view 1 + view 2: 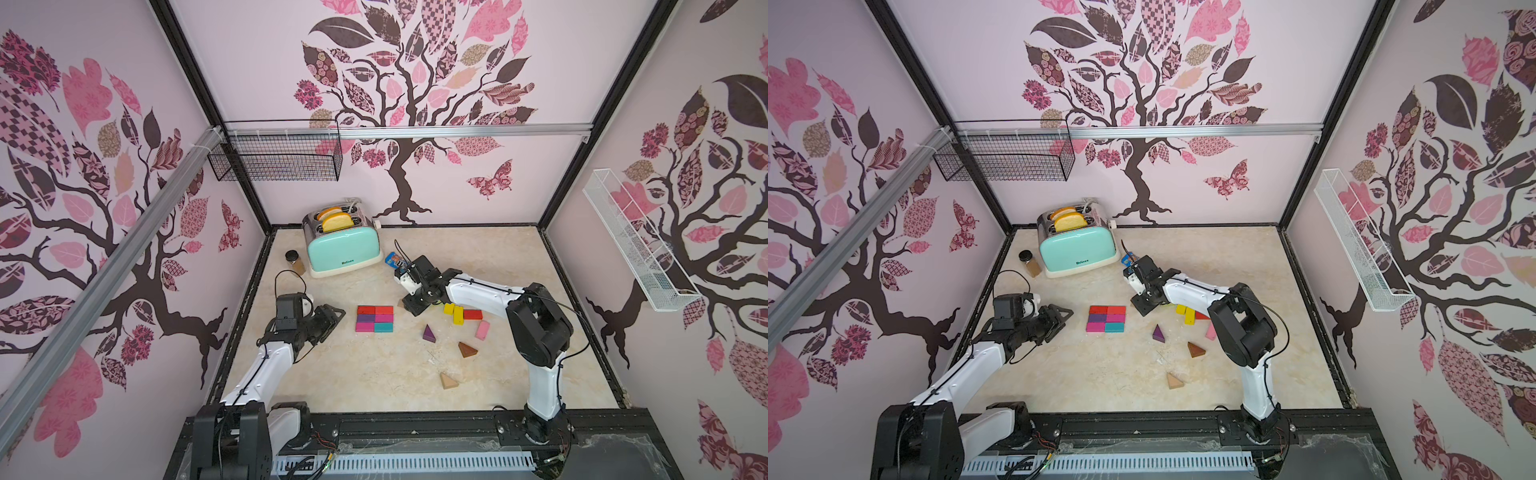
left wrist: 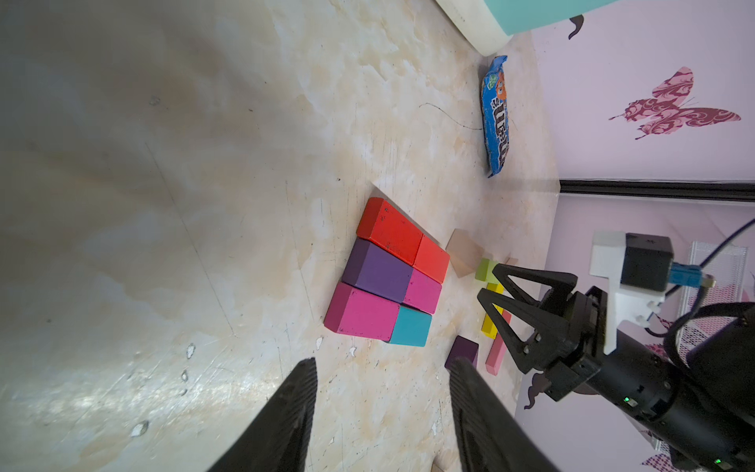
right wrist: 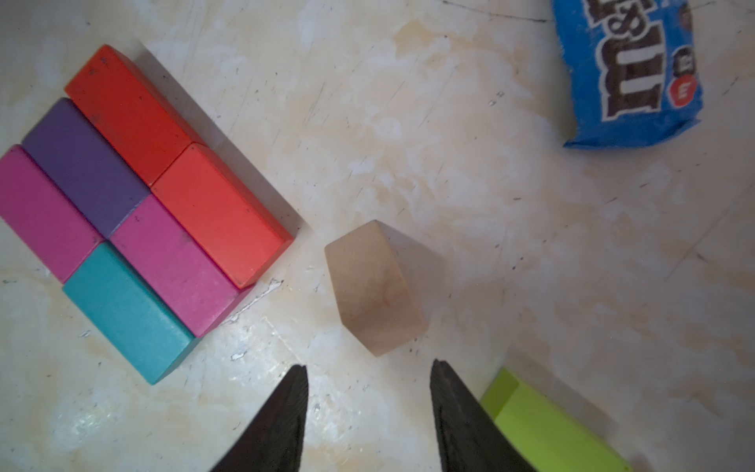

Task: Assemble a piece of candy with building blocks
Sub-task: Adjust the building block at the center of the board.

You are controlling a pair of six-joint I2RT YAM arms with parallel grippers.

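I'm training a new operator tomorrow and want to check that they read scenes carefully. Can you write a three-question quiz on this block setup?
1. True or false: the right gripper is clamped on the tan block beside the rectangle.
2. Which loose triangle lies nearest the front edge of the table, on the side of the arms' bases?
A. purple
B. brown
C. tan triangle
3. How many blocks are joined in the rectangle?

Key
1. False: its jaws are open and the tan block lies free just ahead of them.
2. C
3. Six, in three rows of two.
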